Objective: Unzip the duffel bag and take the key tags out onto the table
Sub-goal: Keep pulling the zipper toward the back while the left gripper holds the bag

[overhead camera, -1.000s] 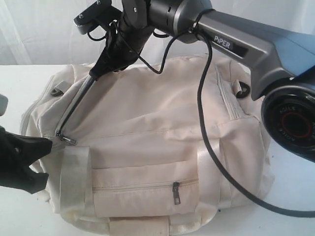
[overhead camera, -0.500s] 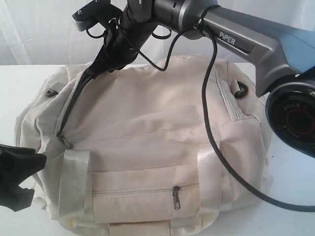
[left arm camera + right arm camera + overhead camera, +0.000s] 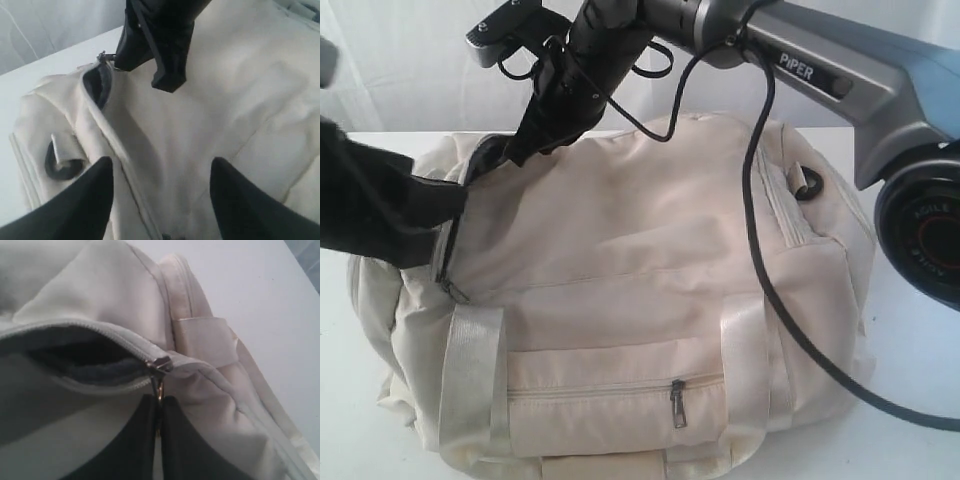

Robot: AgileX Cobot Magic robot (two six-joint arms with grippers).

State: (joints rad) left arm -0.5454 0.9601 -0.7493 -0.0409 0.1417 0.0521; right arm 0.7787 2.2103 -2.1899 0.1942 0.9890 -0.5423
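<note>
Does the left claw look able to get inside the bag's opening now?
Probably not: the opening is a narrow slit, and the right gripper, shut on the zipper pull, sits at its end. The left gripper hovers open above.

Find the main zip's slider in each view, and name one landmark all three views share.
Exterior view: at the right gripper's tip, upper left on the duffel bag; too small to make out.
Left wrist view: slider beside that gripper, ending the open gap.
Right wrist view: slider, its pull pinched by the gripper.
Shared landmark: the dark lining in the gap.
</note>
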